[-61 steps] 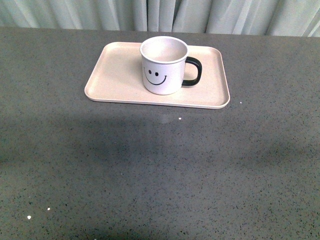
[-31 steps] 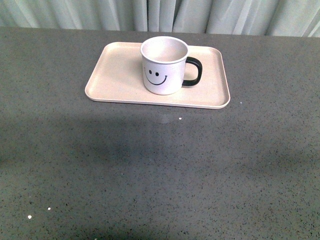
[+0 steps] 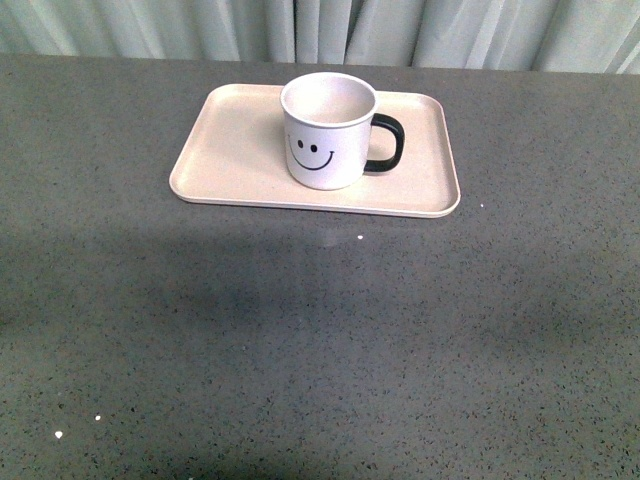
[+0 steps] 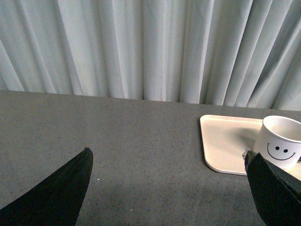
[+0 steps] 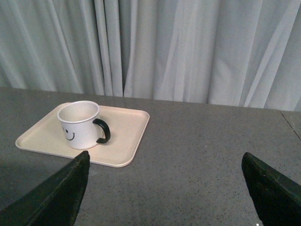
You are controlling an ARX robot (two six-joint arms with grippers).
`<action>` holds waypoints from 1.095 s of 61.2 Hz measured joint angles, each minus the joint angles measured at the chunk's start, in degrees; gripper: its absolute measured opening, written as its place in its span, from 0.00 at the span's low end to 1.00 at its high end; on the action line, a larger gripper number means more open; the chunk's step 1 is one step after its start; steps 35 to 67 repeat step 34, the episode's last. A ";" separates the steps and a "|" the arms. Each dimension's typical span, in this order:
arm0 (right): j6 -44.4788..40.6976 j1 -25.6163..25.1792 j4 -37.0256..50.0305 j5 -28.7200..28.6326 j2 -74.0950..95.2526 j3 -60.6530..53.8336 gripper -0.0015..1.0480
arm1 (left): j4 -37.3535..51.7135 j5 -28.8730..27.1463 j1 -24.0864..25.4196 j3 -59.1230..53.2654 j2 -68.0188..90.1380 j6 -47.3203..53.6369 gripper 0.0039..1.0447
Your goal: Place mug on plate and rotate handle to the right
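Frontally, the white cylindrical mug with a black smiley face (image 3: 328, 130) stands upright on the flat pale beige-pink rectangular plate with a low raised rim (image 3: 235, 150), slightly right of the plate's middle. Its glossy black C-shaped loop handle (image 3: 387, 143) points to the right, and the smiley face points toward the camera. The plate's long axis runs left to right across the dark grey speckled tabletop (image 3: 320, 330). Pale pleated curtains (image 3: 320, 30) hang behind the table's far edge. Neither arm appears in this view.

From the left wrist, the left gripper (image 4: 171, 188) is held above the tabletop (image 4: 141, 141), apart from everything; its two dark fingers (image 4: 61, 195) are spread wide, with nothing between them. The mug (image 4: 280, 143) and plate (image 4: 225, 141) lie beyond one finger.

From the right wrist, the right gripper (image 5: 164, 193) is likewise raised and spread wide, holding nothing. The mug (image 5: 80, 123) sits on the plate (image 5: 124, 136), with its handle (image 5: 102, 131) facing the right end of the plate.
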 joint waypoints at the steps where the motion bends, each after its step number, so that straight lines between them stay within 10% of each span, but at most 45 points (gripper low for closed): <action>1: 0.00 0.00 0.00 0.00 0.00 0.00 0.91 | 0.00 0.00 0.00 0.00 0.00 0.00 0.91; 67: 0.00 0.00 0.00 0.00 0.00 0.00 0.91 | 0.00 0.00 0.00 0.00 0.00 0.00 0.91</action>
